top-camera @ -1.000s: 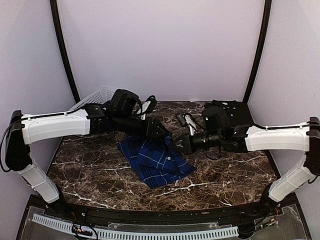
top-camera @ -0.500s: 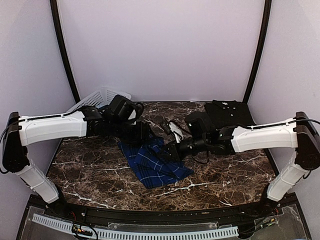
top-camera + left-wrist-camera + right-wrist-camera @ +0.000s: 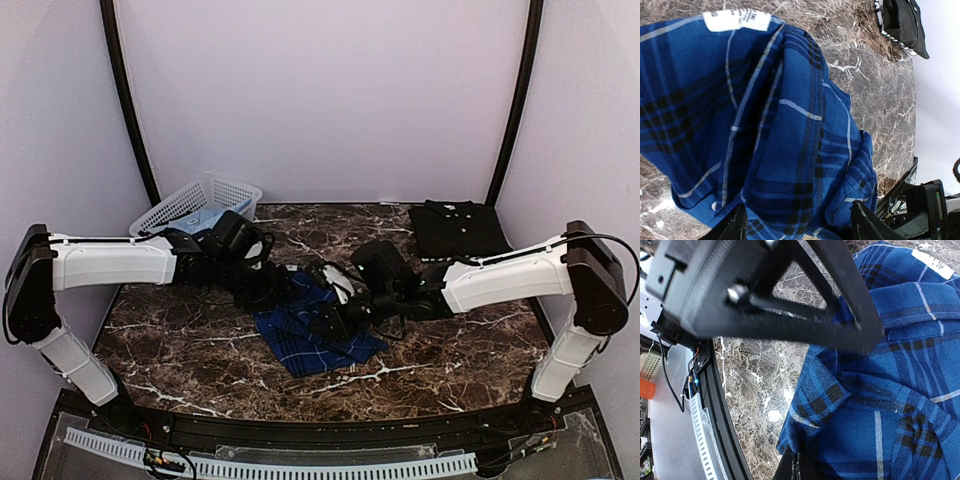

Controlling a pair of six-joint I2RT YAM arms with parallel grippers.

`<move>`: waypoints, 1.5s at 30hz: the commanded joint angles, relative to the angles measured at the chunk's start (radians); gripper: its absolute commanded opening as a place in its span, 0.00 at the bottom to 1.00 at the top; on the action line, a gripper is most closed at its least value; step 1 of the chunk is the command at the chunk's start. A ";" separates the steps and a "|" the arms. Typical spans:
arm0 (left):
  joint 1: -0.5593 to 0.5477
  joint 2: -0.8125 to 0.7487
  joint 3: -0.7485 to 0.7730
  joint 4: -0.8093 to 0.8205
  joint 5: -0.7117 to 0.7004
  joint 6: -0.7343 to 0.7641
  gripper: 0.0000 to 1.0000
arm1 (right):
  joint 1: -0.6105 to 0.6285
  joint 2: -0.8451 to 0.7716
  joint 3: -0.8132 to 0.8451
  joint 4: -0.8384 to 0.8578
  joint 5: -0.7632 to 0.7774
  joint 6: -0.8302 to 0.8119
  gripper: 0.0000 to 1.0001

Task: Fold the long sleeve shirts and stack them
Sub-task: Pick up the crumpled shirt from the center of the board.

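Pale lilac walls enclose a dark marble table (image 3: pixel 200 350) veined in white, with both arms reaching inward to its middle. You have three shirts here. The black shirt (image 3: pixel 455 230) lies folded flat at the far right corner. The plaid shirt (image 3: pixel 305 335) lies partly folded and bunched at the centre, under both wrists. A white lattice basket (image 3: pixel 200 195) sits at the far left.

The left gripper (image 3: pixel 800 225) hangs over the plaid cloth with its jaws spread wide, holding nothing. The right gripper (image 3: pixel 794 465) has its jaws pressed together at the shirt's edge; you cannot tell whether a fold is caught between them.

The likeliest trouble is a collision, because the two grippers sit very near each other over the same patch. A dragged layer could also undo the loose fold.

Seen from above, the plaid shirt's long axis runs diagonally from far left to near right. A white label (image 3: pixel 735 20) marks one end, but its collar direction is unclear.
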 commanded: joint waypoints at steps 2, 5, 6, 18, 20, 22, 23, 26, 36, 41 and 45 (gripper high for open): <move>-0.012 0.051 0.023 0.037 0.085 -0.013 0.66 | 0.009 -0.005 0.029 0.018 0.038 -0.015 0.00; -0.017 0.063 0.032 0.024 0.077 -0.006 0.59 | 0.009 -0.023 0.026 0.021 0.050 -0.018 0.00; -0.017 0.064 0.035 0.026 0.077 -0.007 0.55 | 0.010 -0.030 0.024 0.023 0.051 -0.017 0.00; -0.026 0.113 0.243 -0.041 0.031 0.115 0.00 | 0.015 -0.067 0.029 0.016 0.062 -0.034 0.00; -0.026 0.106 0.317 -0.075 -0.001 0.206 0.00 | 0.015 -0.098 0.047 0.004 0.112 -0.044 0.11; -0.025 0.095 0.415 -0.126 -0.043 0.332 0.00 | 0.009 -0.137 0.078 -0.019 0.159 -0.058 0.32; -0.025 0.093 0.494 -0.168 -0.076 0.379 0.00 | 0.002 -0.156 0.093 -0.030 0.174 -0.067 0.42; -0.024 0.101 0.675 -0.247 -0.121 0.612 0.00 | -0.036 -0.232 0.117 -0.021 0.202 -0.077 0.65; -0.025 0.218 1.288 -0.383 0.126 0.927 0.00 | -0.285 -0.471 0.117 0.034 0.333 -0.044 0.87; -0.083 0.248 1.401 -0.361 0.352 0.916 0.00 | -0.337 -0.462 0.184 -0.029 0.288 -0.097 0.87; -0.100 0.220 1.406 -0.393 0.445 0.936 0.00 | -0.338 -0.481 0.157 -0.031 0.242 -0.132 0.90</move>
